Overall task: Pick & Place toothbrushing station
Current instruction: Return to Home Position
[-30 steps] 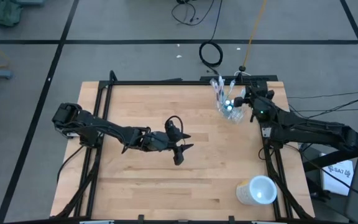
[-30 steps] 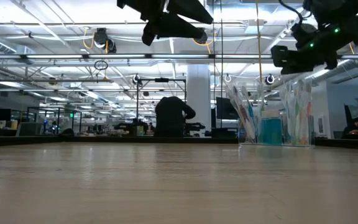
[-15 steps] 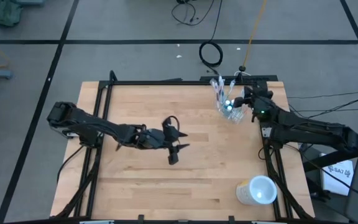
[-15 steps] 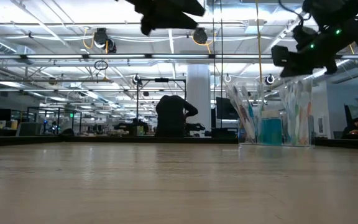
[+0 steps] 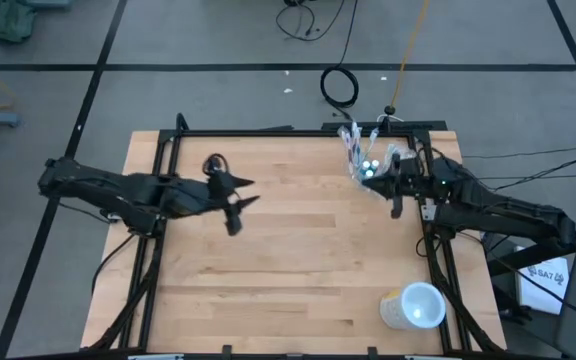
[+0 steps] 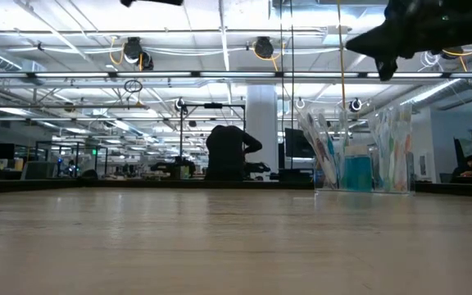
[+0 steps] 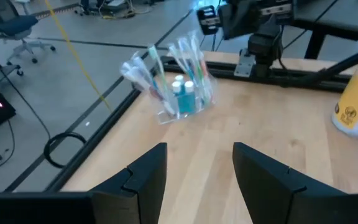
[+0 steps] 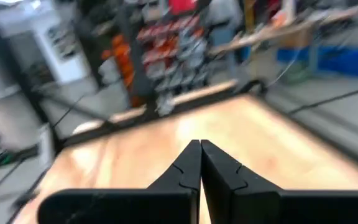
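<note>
Clenched on nothing, the right gripper [image 8: 200, 145] hangs just beside the loaded tumbler [image 5: 368, 172], which a careless swing could topple; the left gripper [image 7: 199, 148], released, sits well apart.

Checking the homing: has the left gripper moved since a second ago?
Yes. The left gripper has drawn back from mid-table toward the left edge of the table.

The left gripper [image 5: 240, 212] has drawn back from the middle of the counter [image 5: 318, 285] toward its left side. The right gripper [image 5: 395, 202] has swung away from above the clear tumbler [image 5: 366, 172].
</note>
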